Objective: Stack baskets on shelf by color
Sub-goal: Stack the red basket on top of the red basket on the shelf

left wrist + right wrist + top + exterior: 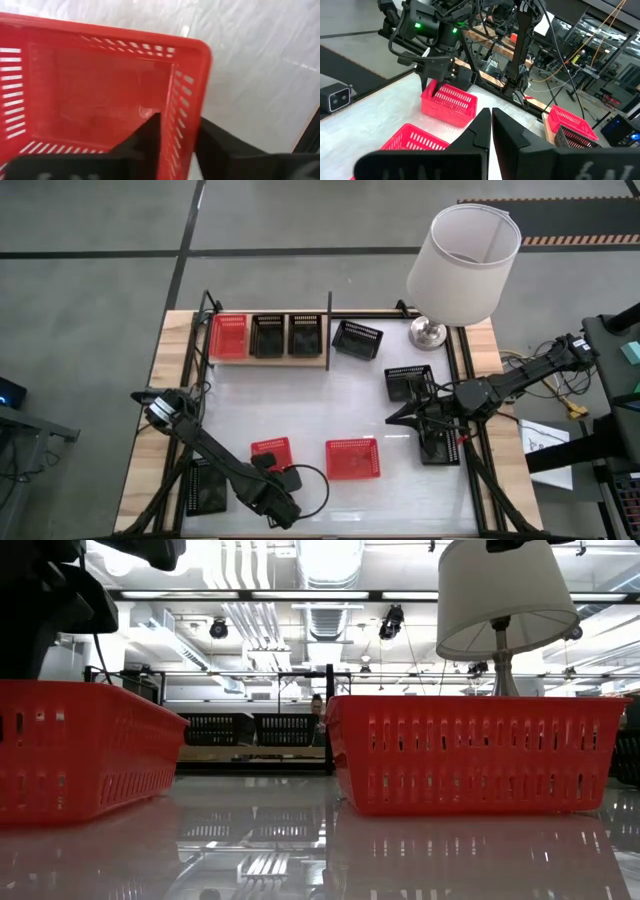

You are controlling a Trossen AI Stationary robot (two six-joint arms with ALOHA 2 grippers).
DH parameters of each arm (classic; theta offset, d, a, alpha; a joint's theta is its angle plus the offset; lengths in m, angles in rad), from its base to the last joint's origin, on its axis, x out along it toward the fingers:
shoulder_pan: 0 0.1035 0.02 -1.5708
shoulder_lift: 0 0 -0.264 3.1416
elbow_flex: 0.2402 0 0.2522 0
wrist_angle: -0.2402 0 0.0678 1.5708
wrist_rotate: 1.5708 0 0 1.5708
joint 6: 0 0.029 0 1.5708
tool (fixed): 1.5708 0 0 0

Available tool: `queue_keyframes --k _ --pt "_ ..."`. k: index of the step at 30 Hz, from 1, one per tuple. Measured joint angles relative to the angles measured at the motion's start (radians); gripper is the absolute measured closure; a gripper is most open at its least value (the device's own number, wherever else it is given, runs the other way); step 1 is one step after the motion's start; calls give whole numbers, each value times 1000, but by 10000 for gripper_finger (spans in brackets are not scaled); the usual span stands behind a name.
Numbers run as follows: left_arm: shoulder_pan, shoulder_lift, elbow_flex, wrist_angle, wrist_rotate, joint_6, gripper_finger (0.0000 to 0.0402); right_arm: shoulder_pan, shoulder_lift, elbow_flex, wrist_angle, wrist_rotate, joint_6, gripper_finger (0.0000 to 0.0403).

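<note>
- Nearest you in the left wrist view is the left gripper (177, 145): its jaws straddle one wall of a red basket (100, 95), one finger inside and one outside. You can see the wall between the fingers, but not whether they pinch it; I cannot tell if it is gripped or loose.
- From above, that basket (271, 451) sits on the bench (330, 395) just ahead of the left gripper (268, 465), not lifted as far as the pictures show.
- A second red basket (352, 459) lies on the bench to that gripper's right, near but not touching the first.
- The shelf (268, 360) is far across the bench from the left gripper. It carries one red basket (229, 337) and two black baskets (286, 335) side by side; nothing there looks stacked yet.
- More black baskets (357, 339) are off the shelf, one beside it and others near the right gripper (392, 418), plus one by the left arm's base.
- The right gripper is clenched on nothing and waits over the bench.
- Judged from this, you are early: two reds and most blacks remain.
</note>
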Motion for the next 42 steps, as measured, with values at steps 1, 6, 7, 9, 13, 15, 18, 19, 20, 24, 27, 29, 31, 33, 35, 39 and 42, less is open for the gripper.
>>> queue_keyframes --k 1,6,7,9,13,15,18,19,20,24,27,29,31,33,35,39,42 --pt "0 0 0 -1 3 14 340 0 0 0 0 0 0 394" --pt "1 -1 11 -26 24 61 394 0 0 0 0 0 0 394" --pt "1 -1 22 -40 24 74 395 0 0 0 0 0 0 394" --pt "1 -4 48 -78 23 102 399 0 0 0 -1 0 0 394" --pt "2 -12 128 -215 -35 177 401 0 0 0 -1 0 0 394" --pt "3 -13 171 -296 -78 222 401 0 0 0 0 0 0 394" --pt "8 -18 225 -424 -154 283 401 0 0 0 0 0 0 394" --pt "11 -24 234 -462 -174 299 401 0 0 0 0 0 0 394" --pt "16 -35 239 -492 -187 320 401 0 0 0 0 0 0 394" --pt "44 -92 233 -569 -233 411 401 0 0 0 -1 0 0 394" --pt "72 -164 204 -574 -280 509 401 0 0 0 -1 0 0 394" --pt "97 -218 184 -574 -319 565 401 0 0 0 -1 0 0 394" --pt "130 -284 154 -574 -353 607 401 0 0 0 0 0 0 394" --pt "172 -354 119 -576 -373 648 401 0 0 0 0 0 0 394" --pt "219 -430 74 -575 -388 678 401 0 0 0 -1 0 -1 394" --pt "343 -573 -38 -557 -394 792 401 0 0 0 0 0 -3 394" --pt "458 -677 -131 -499 -392 942 401 0 0 0 0 0 -3 394"
